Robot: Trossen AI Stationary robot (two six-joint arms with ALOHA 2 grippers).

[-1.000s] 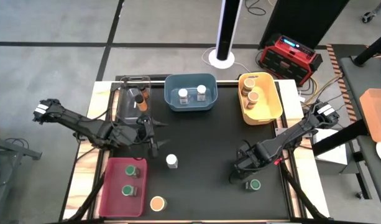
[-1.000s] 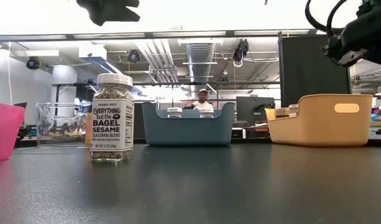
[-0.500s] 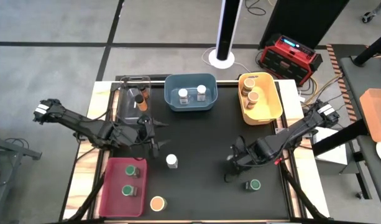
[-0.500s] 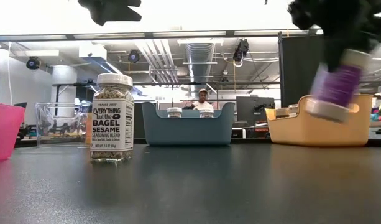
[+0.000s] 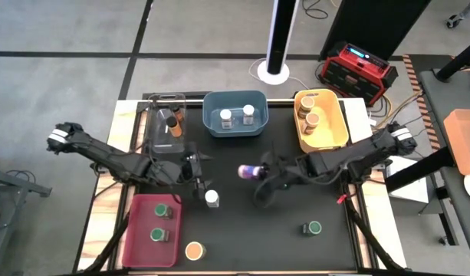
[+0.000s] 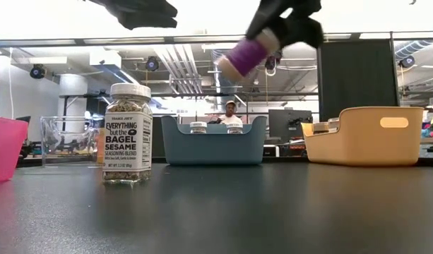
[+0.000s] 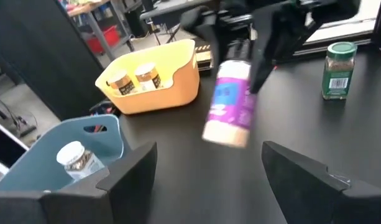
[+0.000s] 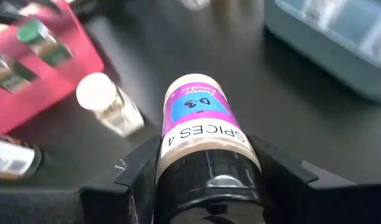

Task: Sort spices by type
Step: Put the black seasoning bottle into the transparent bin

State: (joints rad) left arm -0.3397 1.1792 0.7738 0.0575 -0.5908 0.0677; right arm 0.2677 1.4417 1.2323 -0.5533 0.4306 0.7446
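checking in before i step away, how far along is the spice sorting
Well along. Sorted: two green-lid jars in the red bin, two white-lid jars in the blue bin, tan-lid jars in the yellow bin, two jars in the clear bin. In hand: the right gripper carries a purple-label jar above mid-table. Left on the table: white-lid jar, orange-lid jar, green-lid jar. The left gripper hangs open near the white-lid jar.

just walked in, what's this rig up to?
Sorting spice jars into bins. The right gripper holds a purple-labelled jar in the air over mid-table. The left gripper hovers open by a white-lidded jar. The red bin has two green-lidded jars; another green-lidded jar and an orange-lidded jar wait loose.
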